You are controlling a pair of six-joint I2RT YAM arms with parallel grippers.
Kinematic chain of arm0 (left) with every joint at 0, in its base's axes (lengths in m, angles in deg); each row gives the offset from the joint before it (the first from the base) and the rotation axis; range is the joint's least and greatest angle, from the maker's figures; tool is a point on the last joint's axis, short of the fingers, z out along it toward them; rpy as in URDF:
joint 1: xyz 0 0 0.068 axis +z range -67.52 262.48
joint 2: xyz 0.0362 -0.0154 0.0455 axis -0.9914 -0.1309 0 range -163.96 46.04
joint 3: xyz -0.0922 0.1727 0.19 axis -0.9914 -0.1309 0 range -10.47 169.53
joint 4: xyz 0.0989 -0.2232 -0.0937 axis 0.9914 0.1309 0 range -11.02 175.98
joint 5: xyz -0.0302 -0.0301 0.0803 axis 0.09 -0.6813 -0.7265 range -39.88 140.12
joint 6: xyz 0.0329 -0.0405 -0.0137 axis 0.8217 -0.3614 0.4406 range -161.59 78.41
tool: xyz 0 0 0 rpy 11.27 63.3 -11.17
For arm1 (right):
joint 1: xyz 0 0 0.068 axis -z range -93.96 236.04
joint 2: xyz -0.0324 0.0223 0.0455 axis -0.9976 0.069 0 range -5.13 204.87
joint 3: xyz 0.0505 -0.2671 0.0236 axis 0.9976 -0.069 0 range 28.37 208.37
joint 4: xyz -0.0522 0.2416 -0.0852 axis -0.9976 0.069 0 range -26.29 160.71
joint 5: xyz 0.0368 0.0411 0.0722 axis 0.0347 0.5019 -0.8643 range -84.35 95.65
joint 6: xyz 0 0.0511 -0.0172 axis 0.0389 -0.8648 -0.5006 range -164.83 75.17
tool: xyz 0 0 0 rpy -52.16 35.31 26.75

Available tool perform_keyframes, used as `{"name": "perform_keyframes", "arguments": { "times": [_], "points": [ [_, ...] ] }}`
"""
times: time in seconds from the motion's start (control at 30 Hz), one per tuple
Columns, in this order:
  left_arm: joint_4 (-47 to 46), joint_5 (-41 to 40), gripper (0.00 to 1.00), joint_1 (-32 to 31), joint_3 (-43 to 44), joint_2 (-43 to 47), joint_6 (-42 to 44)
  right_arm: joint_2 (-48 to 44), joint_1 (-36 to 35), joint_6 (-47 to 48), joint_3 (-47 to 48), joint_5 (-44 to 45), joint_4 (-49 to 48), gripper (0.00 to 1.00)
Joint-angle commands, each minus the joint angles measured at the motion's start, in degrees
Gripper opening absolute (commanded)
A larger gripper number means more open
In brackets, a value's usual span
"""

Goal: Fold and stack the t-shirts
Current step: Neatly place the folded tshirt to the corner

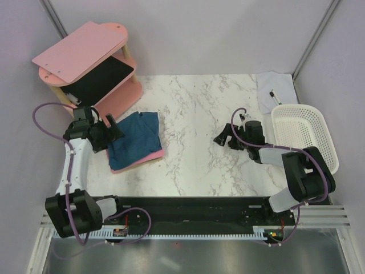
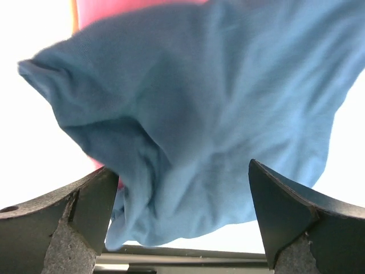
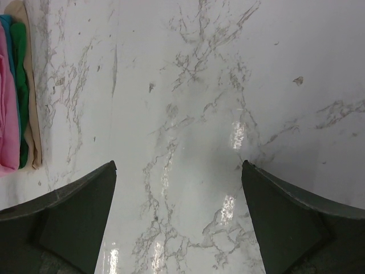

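Soft, limp dark teal-blue cloth t-shirt (image 1: pixel 136 138), crumpled over pink cloth t-shirt (image 1: pixel 156 154) on white marble table (image 1: pixel 194 103), just ahead of spread left fingers (image 2: pixel 91 211); likely best pinched at a hem. Right fingers (image 3: pixel 74 211) spread, well apart.

Bare marble table (image 1: pixel 194 142) mid-span; pink shelf (image 1: pixel 80 51) and t-shirts (image 1: pixel 134 140) at left, white basket (image 1: pixel 302 134) at right.

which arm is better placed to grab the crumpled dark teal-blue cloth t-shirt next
Left. The open left gripper sits at the edge of the crumpled dark teal-blue cloth t-shirt, which fills its wrist view. The open right gripper hangs over the white marble table, well apart from it.
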Motion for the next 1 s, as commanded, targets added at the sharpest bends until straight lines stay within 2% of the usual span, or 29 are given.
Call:
{"name": "perform_keyframes", "arguments": {
  "times": [0.0, 0.13, 0.27, 0.5, 0.67, 0.83, 0.97],
  "points": [
    [-1.1, -0.7, 1.00, 0.3, 5.1, 6.7, 1.9, -0.4, -3.0, 1.0, 3.3, 2.2, 7.5, 0.98],
    [-1.2, 2.0, 1.00, 0.2, 6.4, 8.0, 2.5, -1.0, -8.3, 2.3, 7.3, 6.6, 11.9, 0.98],
    [-1.0, 5.4, 1.00, 0.2, 6.4, 5.0, 3.6, 1.5, -12.9, 2.4, 16.6, 7.3, 14.5, 0.98],
    [-1.4, 8.6, 1.00, 0.1, 5.5, -1.5, 5.0, 14.9, -23.4, 5.4, 38.5, 8.0, 20.9, 0.98],
    [-2.6, 9.7, 1.00, -0.3, 5.3, -3.5, 5.0, 25.1, -26.7, 6.8, 52.1, 7.0, 20.9, 0.98],
    [-3.5, 8.0, 1.00, -0.8, 5.1, -4.5, 5.1, 31.8, -27.5, 5.5, 61.4, 3.0, 19.2, 0.84],
    [-3.9, 5.8, 1.00, -1.1, 5.1, -5.5, 5.5, 36.8, -28.9, 6.1, 71.1, 2.1, 21.0, 0.78]
  ]
}}
